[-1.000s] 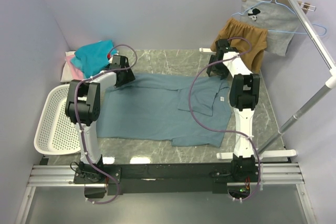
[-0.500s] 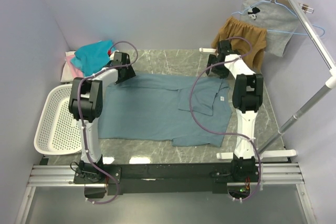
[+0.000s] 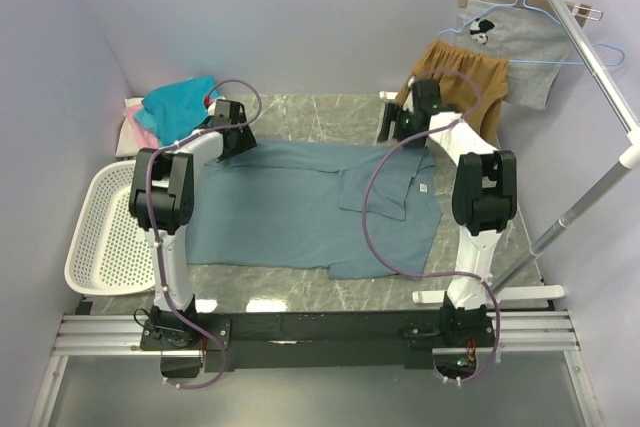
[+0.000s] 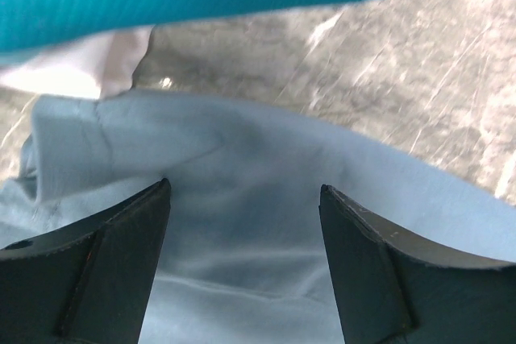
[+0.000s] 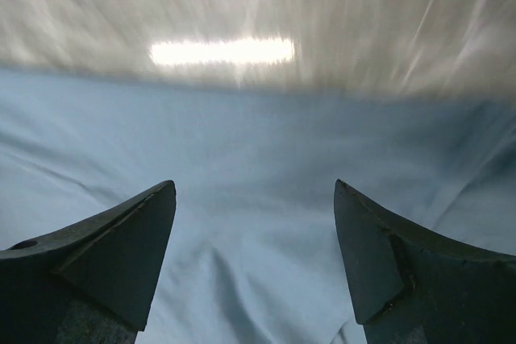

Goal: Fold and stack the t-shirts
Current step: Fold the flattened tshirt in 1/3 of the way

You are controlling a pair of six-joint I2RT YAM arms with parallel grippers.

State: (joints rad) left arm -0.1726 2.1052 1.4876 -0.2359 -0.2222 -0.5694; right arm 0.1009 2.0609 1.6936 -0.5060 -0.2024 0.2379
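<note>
the grey-blue t-shirt (image 3: pixel 300 212) lies spread across the table (image 3: pixel 320 112), with the teal t-shirt (image 3: pixel 180 105) heaped at the far left corner. the left gripper (image 4: pixel 242 199) hangs over the shirt's far left edge, jaws spread wide — the right gripper (image 5: pixel 254 195) over its far right edge, spread likewise.

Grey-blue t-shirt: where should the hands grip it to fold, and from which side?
Pinch the far edge of the grey-blue t-shirt near its corners, from above: it lies flat on the table, so only edges give a lip. The left hand and right hand hang open there.
</note>
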